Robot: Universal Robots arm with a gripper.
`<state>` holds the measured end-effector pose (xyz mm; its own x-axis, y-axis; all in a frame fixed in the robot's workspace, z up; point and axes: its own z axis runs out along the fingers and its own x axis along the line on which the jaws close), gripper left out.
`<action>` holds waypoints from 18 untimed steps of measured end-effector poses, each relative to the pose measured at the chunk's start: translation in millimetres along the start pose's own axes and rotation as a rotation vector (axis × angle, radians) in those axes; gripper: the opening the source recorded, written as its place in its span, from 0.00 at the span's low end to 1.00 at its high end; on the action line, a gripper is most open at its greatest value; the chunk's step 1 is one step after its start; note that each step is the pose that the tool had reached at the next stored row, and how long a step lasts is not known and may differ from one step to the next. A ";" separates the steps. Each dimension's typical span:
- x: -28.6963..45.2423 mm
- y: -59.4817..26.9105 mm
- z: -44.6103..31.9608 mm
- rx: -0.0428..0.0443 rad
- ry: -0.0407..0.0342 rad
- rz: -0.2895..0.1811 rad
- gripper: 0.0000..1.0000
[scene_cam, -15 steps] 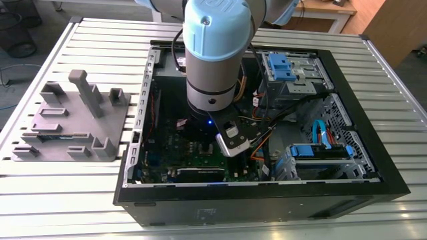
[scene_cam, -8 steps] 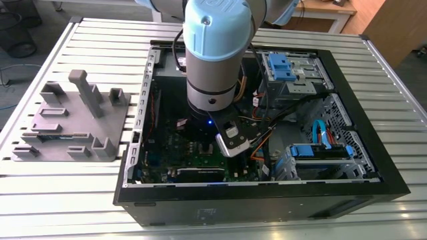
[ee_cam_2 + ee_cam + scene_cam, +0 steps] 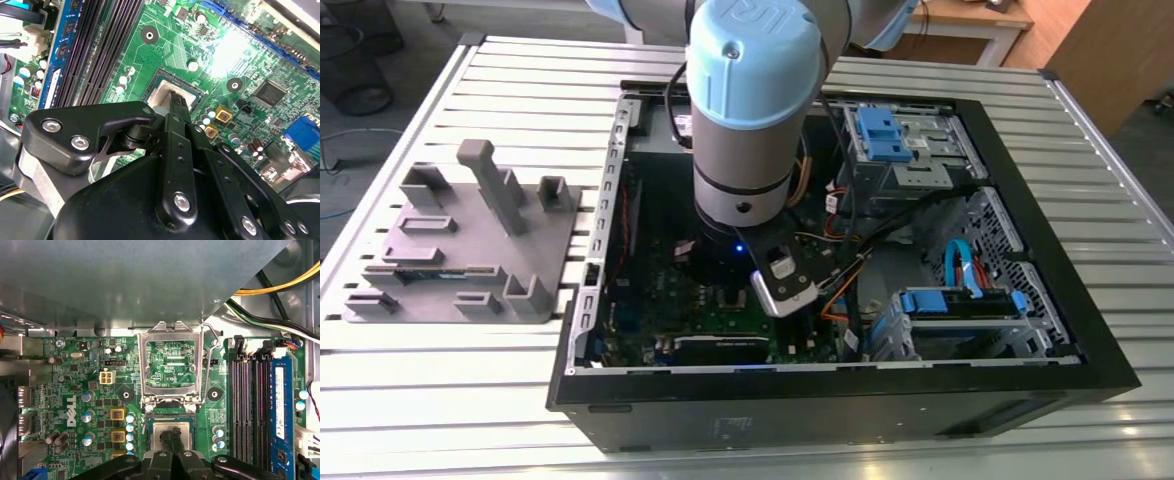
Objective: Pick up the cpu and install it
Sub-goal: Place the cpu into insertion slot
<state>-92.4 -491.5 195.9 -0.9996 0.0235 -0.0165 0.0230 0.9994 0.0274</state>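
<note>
Poised with black gripper point(image 3: 171, 434) clenched empty atop small silver-topped square cpu point(image 3: 159, 433), seemingly seating it. Reachable thanks to upturned hollow silver frame point(image 3: 144, 367).

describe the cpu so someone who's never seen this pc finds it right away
Look at the green motherboard inside the open computer case and find the silver metal frame with a hollow centre. Right next to its hinged end, under the gripper, sits the cpu: a small flat square with a solid shiny silver-grey top, unlike the hollow frame or the long dark memory slots.
</note>
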 end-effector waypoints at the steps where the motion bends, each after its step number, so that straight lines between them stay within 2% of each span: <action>1: 0.0 0.0 0.0 0.0001 0.0000 0.000 0.11; 18: 0.1 -0.1 3.7 0.0002 0.0000 0.000 0.11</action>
<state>-92.4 -491.5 192.2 -0.9996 0.0235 -0.0165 0.0230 0.9994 0.0273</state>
